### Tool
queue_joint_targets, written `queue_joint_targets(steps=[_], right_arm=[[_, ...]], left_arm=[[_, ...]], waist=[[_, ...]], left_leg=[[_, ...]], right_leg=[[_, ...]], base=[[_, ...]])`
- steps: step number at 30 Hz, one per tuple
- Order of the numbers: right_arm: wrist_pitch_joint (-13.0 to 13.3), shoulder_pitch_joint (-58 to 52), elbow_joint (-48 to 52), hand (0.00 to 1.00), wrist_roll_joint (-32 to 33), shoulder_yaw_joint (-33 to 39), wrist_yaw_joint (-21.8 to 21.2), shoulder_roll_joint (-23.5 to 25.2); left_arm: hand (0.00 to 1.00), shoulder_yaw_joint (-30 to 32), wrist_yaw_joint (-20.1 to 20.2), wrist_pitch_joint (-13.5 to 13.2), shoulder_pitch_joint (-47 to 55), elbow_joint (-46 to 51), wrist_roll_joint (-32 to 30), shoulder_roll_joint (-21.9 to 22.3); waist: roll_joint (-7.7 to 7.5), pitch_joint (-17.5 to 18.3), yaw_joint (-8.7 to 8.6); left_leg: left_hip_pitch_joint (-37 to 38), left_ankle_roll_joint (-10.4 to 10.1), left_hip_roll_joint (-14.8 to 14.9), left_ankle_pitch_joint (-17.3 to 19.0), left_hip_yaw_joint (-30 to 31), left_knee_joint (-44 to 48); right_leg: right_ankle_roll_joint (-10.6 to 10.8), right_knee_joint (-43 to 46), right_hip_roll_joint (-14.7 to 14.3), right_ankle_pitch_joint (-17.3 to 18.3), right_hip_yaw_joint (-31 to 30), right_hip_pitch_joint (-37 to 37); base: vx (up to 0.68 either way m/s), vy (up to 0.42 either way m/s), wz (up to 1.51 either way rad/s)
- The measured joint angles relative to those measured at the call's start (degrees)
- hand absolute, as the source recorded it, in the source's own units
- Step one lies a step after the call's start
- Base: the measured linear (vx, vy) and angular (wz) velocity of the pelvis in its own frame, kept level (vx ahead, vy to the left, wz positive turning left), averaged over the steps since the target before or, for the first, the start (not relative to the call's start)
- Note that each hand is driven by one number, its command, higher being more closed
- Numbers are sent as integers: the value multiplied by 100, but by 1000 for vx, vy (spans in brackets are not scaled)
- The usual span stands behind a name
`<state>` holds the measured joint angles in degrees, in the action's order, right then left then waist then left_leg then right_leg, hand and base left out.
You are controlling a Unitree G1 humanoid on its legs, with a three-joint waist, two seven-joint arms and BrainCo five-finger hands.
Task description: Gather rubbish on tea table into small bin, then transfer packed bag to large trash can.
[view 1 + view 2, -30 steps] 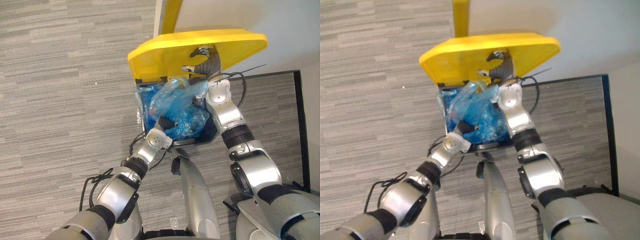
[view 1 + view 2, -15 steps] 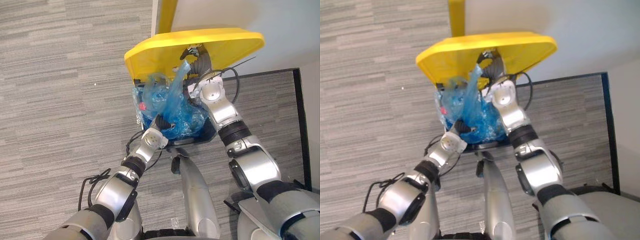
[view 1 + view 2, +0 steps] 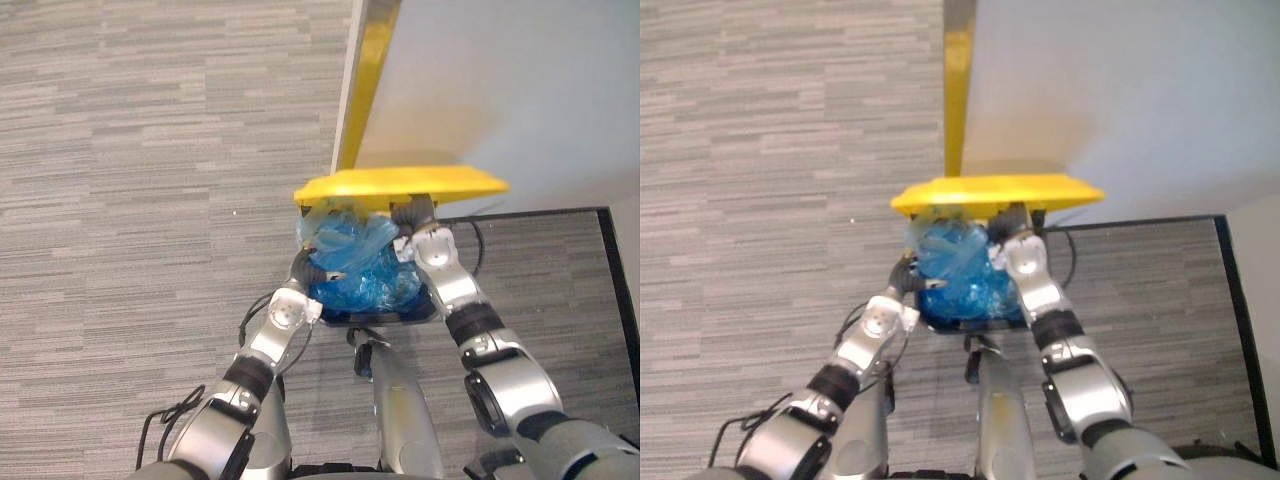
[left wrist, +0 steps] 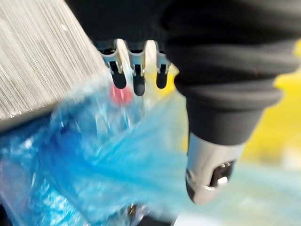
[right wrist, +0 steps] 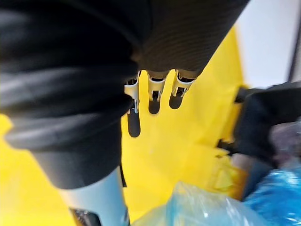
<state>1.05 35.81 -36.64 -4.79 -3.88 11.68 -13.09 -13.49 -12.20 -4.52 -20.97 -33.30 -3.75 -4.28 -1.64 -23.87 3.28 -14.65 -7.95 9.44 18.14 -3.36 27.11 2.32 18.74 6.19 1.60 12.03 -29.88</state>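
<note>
While the right hand (image 5: 154,90) props the lid (image 3: 400,185), the bag (image 3: 352,262) stands neck-up.

The large trash can (image 3: 400,316) is mostly hidden. Its yellow lid (image 3: 400,185) stands almost edge-on over the opening and the blue bag (image 3: 358,268) fills it, so just a dark strip of rim shows along the near edge. The right hand (image 3: 413,215) runs up beneath the lid's near edge and is partly covered there. In the right wrist view its fingers (image 5: 154,96) lie straight before the lid's yellow underside, too blurred to tell whether they touch it. In the left wrist view the bag is a blue smear, and a small red thing (image 4: 120,95) inside it cannot be made out. The left hand (image 3: 305,266) is half sunk against the bag's left side.
</note>
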Motion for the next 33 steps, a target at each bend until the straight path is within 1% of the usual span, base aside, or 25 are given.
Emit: queue_joint_targets(steps=[1, 5, 7, 8, 11, 12, 13, 14, 15, 16, 17, 18, 19, 20, 21, 22, 23, 24, 25, 26, 27, 28, 29, 32, 33], right_arm=[[0, -239, 1, 0, -51, 111, -37, 15], [7, -912, -2, 0, -201, 249, -122, 148], [7, -1339, -32, 0, -206, 320, -200, 302], [8, -1443, -33, 0, -217, 323, -211, 359], [34, -2008, -59, 0, -426, 366, -285, 695], [37, -2137, -75, 0, -426, 369, -299, 758], [68, -2370, -146, 0, -427, 391, -329, 866], [102, -2672, -327, 0, -425, 451, -370, 986], [108, -2797, -428, 0, -425, 526, -390, 1077], [117, -2906, -616, 0, -423, 676, -408, 1140], [128, -3125, -871, 0, -422, 914, -401, 1280], [135, -3252, -1078, 0, -421, 1073, -401, 1339], [116, -3464, -1475, 0, -420, 1288, -403, 1433], [118, -3537, -1694, 0, -409, 1586, -391, 1493], [120, -3534, -1749, 0, -408, 1710, -387, 1485], [114, -3563, -1847, 0, -405, 1995, -368, 1468], [32, -3611, -1906, 0, -412, 2227, -292, 1407], [20, -3666, -1904, 0, -410, 2274, -273, 1406], [-38, -3767, -1993, 0, -411, 2348, -249, 1462], [-88, -3786, -2119, 0, -415, 2377, -248, 1468], [-97, -3766, -2131, 0, -414, 2395, -247, 1467], [-119, -3677, -2121, 0, -401, 2463, -238, 1464], [-131, -3695, -2119, 0, -394, 2575, -226, 1460], [-151, -3703, -2205, 0, -386, 2624, -209, 1412], [-156, -3693, -2311, 0, -350, 2632, -204, 1385]], left_arm=[[0, 176, 5, -4, 270, 23, 53, -46], [0, 767, 38, -2, 1074, -121, 72, -72], [0, 1227, 124, 12, 1370, -713, 123, -55], [0, 1312, 128, 38, 1428, -899, 124, -44], [0, 1824, 135, 219, 1730, -1674, 154, 94], [0, 1884, 140, 263, 1783, -1768, 159, 138], [0, 1933, 140, 297, 1874, -1891, 160, 206], [0, 1988, 157, 324, 1916, -1926, 149, 232], [0, 2067, 170, 346, 1894, -1927, 146, 251], [0, 2317, 209, 353, 1902, -1989, 146, 405], [0, 2438, 231, 358, 1871, -2059, 145, 416], [0, 2453, 236, 365, 1877, -2090, 154, 439], [0, 2580, 237, 408, 1935, -2160, 156, 491], [0, 2781, 233, 425, 1932, -2170, 157, 462], [0, 2855, 234, 453, 1914, -2233, 163, 489], [0, 2984, 238, 490, 1877, -2329, 165, 597], [0, 3067, 235, 499, 1906, -2373, 169, 775], [0, 3059, 233, 498, 1918, -2375, 170, 798], [0, 3043, 234, 488, 1876, -2363, 171, 779], [0, 3043, 238, 495, 1855, -2453, 177, 777], [0, 3043, 242, 499, 1863, -2506, 179, 776], [0, 3067, 227, 508, 1897, -2588, 185, 787], [0, 3058, 225, 515, 1923, -2587, 256, 787], [0, 3063, 225, 507, 1974, -2586, 298, 790], [0, 3088, 222, 494, 1995, -2584, 305, 789]], waist=[[4, 106, 26], [42, 303, 36], [58, 430, 45], [53, 455, 44], [25, 622, 33], [24, 650, 31], [18, 716, 21], [-8, 755, -25], [-6, 781, -38], [163, 887, 10], [71, 957, -79], [25, 992, -101], [-83, 1166, -93], [-250, 1328, -79], [-209, 1340, -83], [-51, 1436, -85], [94, 1525, -39], [40, 1558, -52], [-236, 1659, -57], [-182, 1705, 11], [-129, 1712, 20], [-27, 1711, -56], [53, 1758, -93], [96, 1800, -101], [94, 1808, -103]], left_leg=[[97, 11, -39, -43, 2, -121], [554, 67, -103, -107, 35, -454], [823, 80, -126, -147, 25, -651], [896, 67, -131, -166, 10, -706], [1219, 51, -196, -199, -144, -930], [1297, 51, -218, -203, -183, -968], [1408, 38, -242, -213, -246, -1002], [1508, 10, -269, -237, -246, -950], [1527, 60, -270, -269, -248, -933], [1507, 133, 5, -371, -362, -1048], [1549, 90, -54, -455, -371, -1141], [1670, 78, -86, -493, -360, -1207], [1653, 67, -126, -498, -388, -1192], [1579, 27, -152, -521, -433, -1176], [1560, 9, -115, -538, -442, -1193], [1573, 9, 30, -633, -495, -1300], [1599, 28, 211, -838, -676, -1534], [1606, -23, 138, -883, -755, -1603], [1694, -88, -46, -964, -820, -1722], [1721, -128, -29, -1044, -969, -1849], [1725, -141, 2, -1076, -1014, -1902], [1783, -41, 38, -1140, -1030, -2034], [1832, 45, 49, -1198, -1011, -2149], [1923, 57, 66, -1276, -962, -2285], [1911, 33, 46, -1301, -910, -2309]], right_leg=[[1, 39, 24, 53, 3, 35], [56, 102, 76, 195, 16, 326], [99, 97, 79, 273, 5, 490], [106, 100, 78, 284, -5, 523], [195, 169, 78, 347, -155, 607], [229, 214, 84, 374, -194, 624], [292, 272, 94, 407, -254, 659], [546, 273, 125, 263, -294, 752], [984, 109, 143, 100, -292, 823], [995, 468, 22, 41, -324, 765], [294, 2375, 194, 495, -458, 494], [244, 3012, 288, 599, -552, 545], [233, 3573, 427, 548, -718, 779], [324, 3460, 455, 682, -747, 981], [319, 3382, 407, 645, -683, 1001], [332, 2992, 152, 636, -677, 1122], [239, 2535, 39, 943, -693, 1411], [204, 2496, 144, 1107, -703, 1453], [270, 2051, 263, 1506, -744, 1698], [96, 1440, 150, 1673, -738, 1903], [35, 1177, 79, 1704, -749, 1985], [-49, 937, -10, 1587, -727, 2016], [-55, 807, -64, 1481, -742, 2070], [39, 531, -110, 1365, -701, 2228], [106, 330, -110, 1235, -691, 2307]], base=[[38, -18, 11], [58, -10, 6], [65, -6, -3], [54, 1, -12], [55, 12, -22], [42, 25, -24], [47, 40, -16], [32, 55, -15], [-21, 28, -32], [-116, 30, -23], [-109, 10, -16], [-71, -26, 2], [-2, -110, -21], [-50, -143, -24], [-62, -104, -26], [-104, -96, -26], [-75, -89, -23], [-44, -146, -17], [-16, -157, -37], [-26, -146, -51], [-121, -97, -67], [-170, -45, -36], [-140, -29, -24], [-112, 28, 9], [-67, 58, 15]])
